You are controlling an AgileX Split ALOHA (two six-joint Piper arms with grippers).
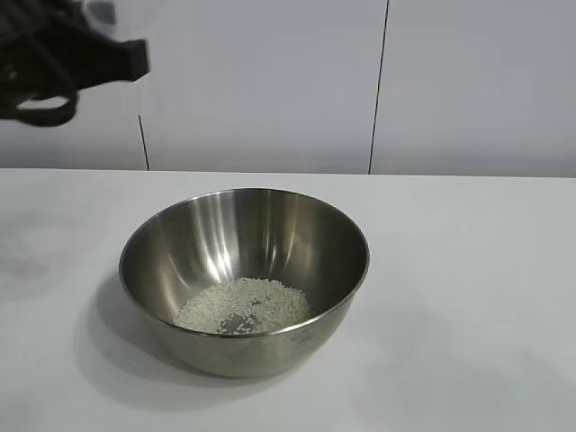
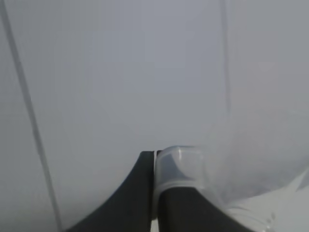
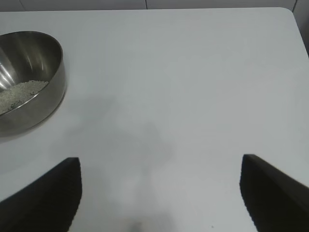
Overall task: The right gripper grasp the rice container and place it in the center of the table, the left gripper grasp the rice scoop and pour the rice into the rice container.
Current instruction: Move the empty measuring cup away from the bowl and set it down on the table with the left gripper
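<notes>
The steel rice container [image 1: 244, 279] stands on the white table [image 1: 468, 297] near the middle, with a pile of rice [image 1: 243, 306] in its bottom. It also shows in the right wrist view [image 3: 29, 79]. My left gripper [image 2: 155, 159] is shut on the handle of the clear rice scoop [image 2: 181, 166], held high and facing the back wall. In the exterior view only a black part of the left arm [image 1: 63, 67] shows at the top left. My right gripper [image 3: 161, 162] is open and empty over bare table, away from the bowl.
A white panelled wall [image 1: 378, 81] stands behind the table. The table's far corner [image 3: 289, 12] shows in the right wrist view.
</notes>
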